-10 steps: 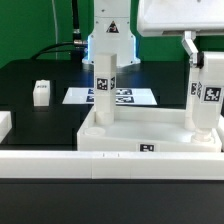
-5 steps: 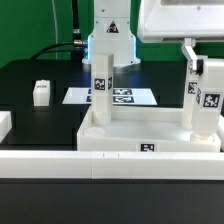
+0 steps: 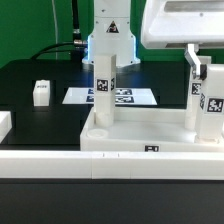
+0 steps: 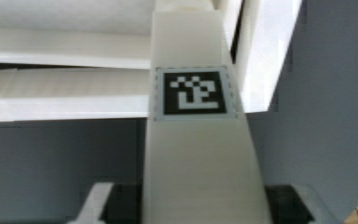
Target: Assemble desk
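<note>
Desk leg (image 3: 208, 100) stands upright, pinched by the end effector (image 4: 194, 207), at the slab (image 3: 115, 140) corner.

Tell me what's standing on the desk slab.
Three upright tagged legs: a free leg at the exterior view's left, the gripped leg at its right, in the gripper, another free leg behind it. The front wall of the desk slab hides no base.

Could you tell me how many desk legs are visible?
3 legs: one upright in the slab's socket, exterior view's left; one at its right, in the gripper; one upright behind the gripped leg. More may be hidden.
</note>
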Robot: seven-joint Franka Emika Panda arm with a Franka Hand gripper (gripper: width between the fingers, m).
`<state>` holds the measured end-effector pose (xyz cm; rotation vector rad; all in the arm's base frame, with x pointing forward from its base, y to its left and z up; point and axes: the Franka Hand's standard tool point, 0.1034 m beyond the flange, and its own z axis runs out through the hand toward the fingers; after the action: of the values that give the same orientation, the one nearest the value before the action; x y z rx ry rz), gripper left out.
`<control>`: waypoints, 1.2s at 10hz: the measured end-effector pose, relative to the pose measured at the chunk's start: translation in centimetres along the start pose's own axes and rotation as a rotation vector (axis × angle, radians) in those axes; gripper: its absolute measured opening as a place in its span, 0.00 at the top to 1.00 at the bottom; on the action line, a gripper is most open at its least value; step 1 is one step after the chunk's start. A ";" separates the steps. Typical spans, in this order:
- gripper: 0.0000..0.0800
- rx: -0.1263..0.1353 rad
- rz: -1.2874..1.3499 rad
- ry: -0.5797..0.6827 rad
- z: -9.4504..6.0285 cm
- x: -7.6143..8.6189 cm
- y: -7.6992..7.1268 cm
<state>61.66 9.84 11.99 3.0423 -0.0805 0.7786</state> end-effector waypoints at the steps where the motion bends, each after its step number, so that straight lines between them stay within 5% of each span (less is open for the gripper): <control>1: 0.64 0.000 0.000 0.000 0.0 0.0 0.0; 2: 0.64 0.000 0.000 0.000 0.0 0.0 0.0; 4: 0.24 0.000 -0.001 0.000 0.0 0.0 0.0; 12: 0.19 0.007 -0.013 -0.057 -1.6 1.4 0.8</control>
<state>62.04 9.00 14.04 3.0686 -0.0584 0.6935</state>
